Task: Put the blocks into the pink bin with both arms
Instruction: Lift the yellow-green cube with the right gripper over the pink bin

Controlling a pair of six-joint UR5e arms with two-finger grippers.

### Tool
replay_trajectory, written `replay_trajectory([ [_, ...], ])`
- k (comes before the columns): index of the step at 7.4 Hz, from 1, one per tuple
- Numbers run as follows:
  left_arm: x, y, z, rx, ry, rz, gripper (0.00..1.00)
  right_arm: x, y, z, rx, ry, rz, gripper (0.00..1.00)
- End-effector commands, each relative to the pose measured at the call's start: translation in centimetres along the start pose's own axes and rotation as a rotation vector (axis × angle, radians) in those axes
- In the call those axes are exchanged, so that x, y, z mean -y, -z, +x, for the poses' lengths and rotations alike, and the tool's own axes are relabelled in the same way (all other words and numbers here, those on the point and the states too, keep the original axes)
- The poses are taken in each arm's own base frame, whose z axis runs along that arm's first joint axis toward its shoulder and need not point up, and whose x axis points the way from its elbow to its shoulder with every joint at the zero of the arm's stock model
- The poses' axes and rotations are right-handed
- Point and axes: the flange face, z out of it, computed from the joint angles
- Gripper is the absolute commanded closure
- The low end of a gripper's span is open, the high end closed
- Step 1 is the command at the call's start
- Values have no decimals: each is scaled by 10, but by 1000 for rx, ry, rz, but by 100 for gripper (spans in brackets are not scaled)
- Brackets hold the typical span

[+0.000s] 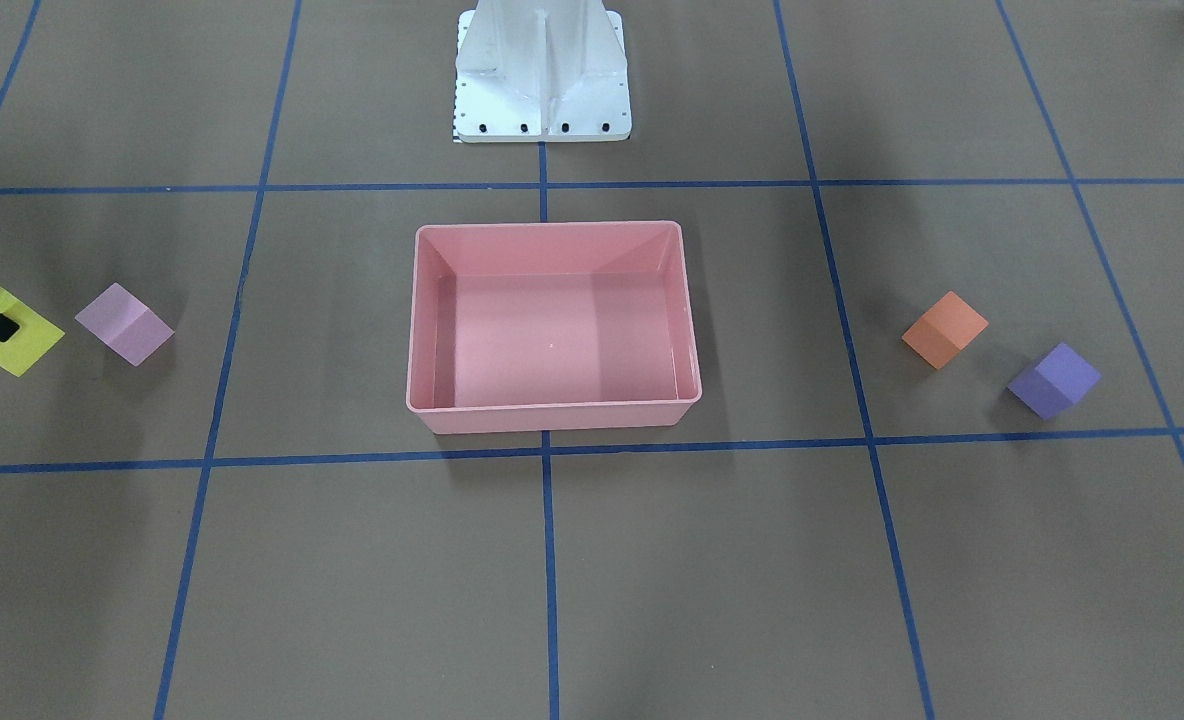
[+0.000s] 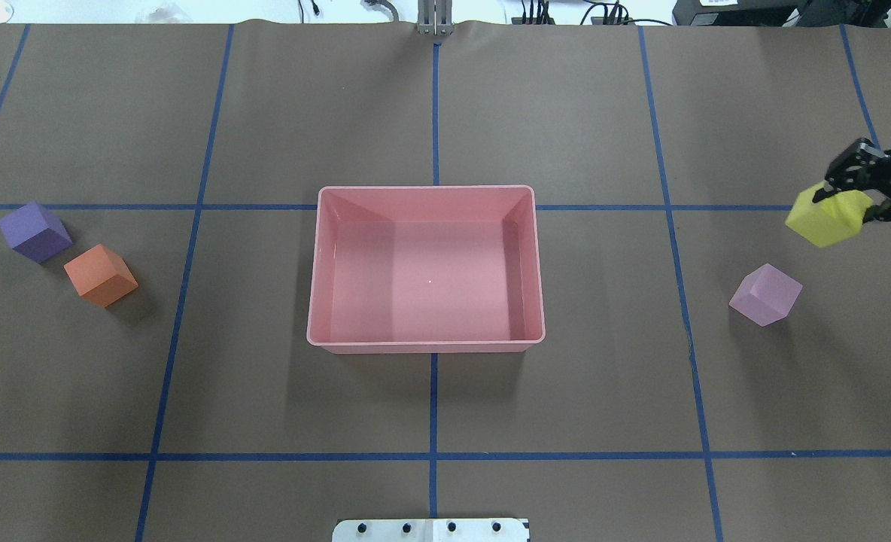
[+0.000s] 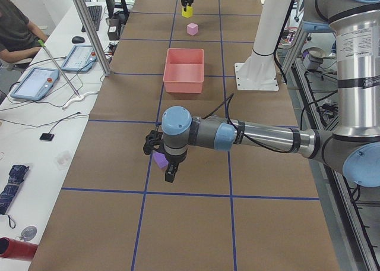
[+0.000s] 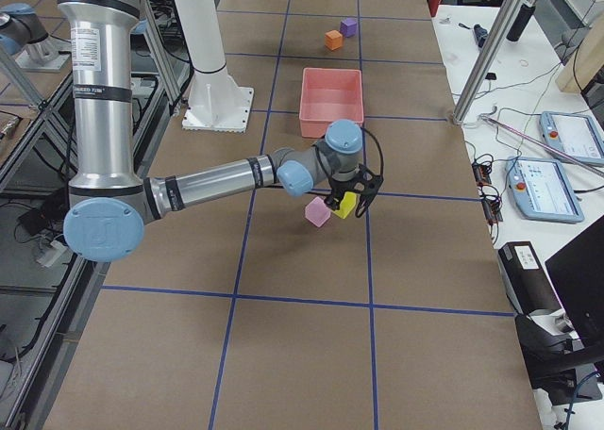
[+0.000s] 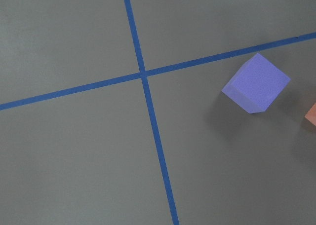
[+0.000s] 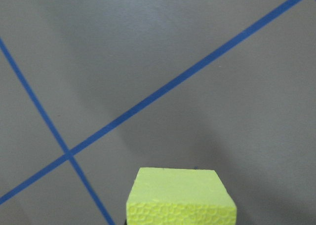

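Observation:
My right gripper (image 2: pixel 852 192) is shut on the yellow block (image 2: pixel 828 216) and holds it above the table at the right edge, beyond the light pink block (image 2: pixel 765 294). The yellow block also fills the bottom of the right wrist view (image 6: pixel 180 195). The pink bin (image 2: pixel 311 301) stands empty mid-table. The purple block (image 2: pixel 35 232) and orange block (image 2: pixel 100 275) lie side by side at the far left. My left gripper (image 3: pixel 163 161) shows only in the exterior left view, hovering over the purple block (image 3: pixel 158 161); it is open. The left wrist view shows the purple block (image 5: pixel 256 83) below.
The white pedestal (image 1: pixel 542 75) stands behind the bin on the robot's side. Blue tape lines (image 2: pixel 434 391) grid the brown table. An operator (image 3: pixel 15 30) and tablets (image 3: pixel 35 84) are at a side desk along the table's far edge.

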Motion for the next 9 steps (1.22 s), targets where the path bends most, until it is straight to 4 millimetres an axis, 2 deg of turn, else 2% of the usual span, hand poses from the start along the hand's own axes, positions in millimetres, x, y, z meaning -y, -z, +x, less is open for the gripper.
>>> replay_trajectory([
  [1, 0, -1, 1, -7, -2, 0, 0, -61, -1, -140, 58, 112, -13, 100],
  [3, 2, 0, 2, -9, -7, 4, 0, -139, -16, -242, 51, 76, -65, 100],
  [4, 6, -1, 4, -8, 10, 7, 0, -186, -24, -285, 42, 42, -92, 100],
  [5, 9, -4, 11, -11, 10, 8, 0, -229, -38, -315, 54, 68, -61, 100],
  [6, 11, -6, 15, -13, 44, 13, 0, -267, -60, -335, 44, 73, -60, 100],
  [7, 15, -9, 23, -15, 47, 22, 0, -290, -85, -361, 25, 96, -31, 100],
  [8, 21, -14, 35, -23, 53, 29, 0, -302, -105, -363, 0, 105, -19, 100],
  [9, 45, -24, 65, -40, 85, 19, 1, -305, -123, -362, -27, 106, -13, 100],
])
